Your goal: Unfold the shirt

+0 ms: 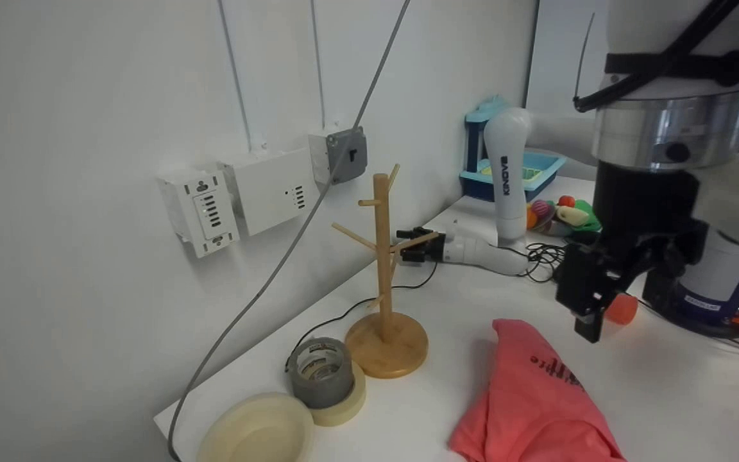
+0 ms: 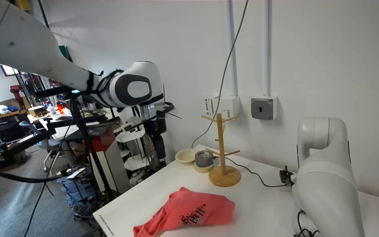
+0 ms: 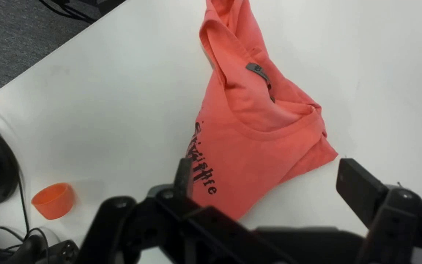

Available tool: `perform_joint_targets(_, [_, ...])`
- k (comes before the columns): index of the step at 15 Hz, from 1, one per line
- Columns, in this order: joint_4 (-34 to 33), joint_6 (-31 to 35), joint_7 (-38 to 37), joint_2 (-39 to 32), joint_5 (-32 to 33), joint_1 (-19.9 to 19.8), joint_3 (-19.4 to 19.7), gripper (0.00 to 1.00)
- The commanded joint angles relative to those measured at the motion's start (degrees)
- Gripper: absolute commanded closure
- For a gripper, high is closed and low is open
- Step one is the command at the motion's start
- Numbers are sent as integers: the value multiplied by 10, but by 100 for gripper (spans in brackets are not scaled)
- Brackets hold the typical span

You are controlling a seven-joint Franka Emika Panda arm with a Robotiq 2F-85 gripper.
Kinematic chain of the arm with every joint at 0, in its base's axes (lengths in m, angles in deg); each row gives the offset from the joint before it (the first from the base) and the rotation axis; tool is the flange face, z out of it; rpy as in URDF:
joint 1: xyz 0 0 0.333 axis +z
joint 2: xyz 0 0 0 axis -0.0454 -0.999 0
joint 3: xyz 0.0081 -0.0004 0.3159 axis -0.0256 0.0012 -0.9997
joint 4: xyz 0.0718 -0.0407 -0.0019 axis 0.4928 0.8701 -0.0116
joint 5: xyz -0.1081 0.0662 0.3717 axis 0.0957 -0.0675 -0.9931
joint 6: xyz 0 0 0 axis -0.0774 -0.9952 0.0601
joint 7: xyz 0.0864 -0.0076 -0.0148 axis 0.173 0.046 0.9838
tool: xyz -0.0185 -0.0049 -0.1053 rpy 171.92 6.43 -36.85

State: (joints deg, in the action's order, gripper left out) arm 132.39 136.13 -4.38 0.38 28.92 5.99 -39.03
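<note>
The coral shirt point(image 1: 536, 404) lies folded and crumpled on the white table point(image 2: 258, 210). In an exterior view the shirt point(image 2: 206, 207) shows dark lettering on its upper face. In the wrist view the shirt point(image 3: 258, 157) shows its neckline, a grey tag and part of the lettering; one end narrows toward the top edge. My gripper point(image 3: 266, 165) is open and empty, its black fingers wide apart. It hangs above the table, and the left finger overlaps the lettered edge of the shirt in the wrist view. In an exterior view the gripper point(image 2: 161, 154) is raised and points down.
A wooden mug tree point(image 1: 383, 276) stands behind the shirt, beside stacked tape rolls point(image 1: 322, 378) and a cream bowl point(image 1: 257, 430). An orange cup point(image 3: 53, 201) lies near a dark round base. A white Kinova arm point(image 2: 327, 177) and cables rest along the wall side.
</note>
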Motion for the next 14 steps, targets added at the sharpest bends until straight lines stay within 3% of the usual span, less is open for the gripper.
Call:
perform_joint_targets(1, [-9, -2, -1, -11, -1, 21, 19, 0])
perform_joint_targets(7, [-8, -2, -1, -10, -1, 23, 23, 0])
perform_joint_targets(14, [-51, 14, -48, -101, 19, 44, 29, 0])
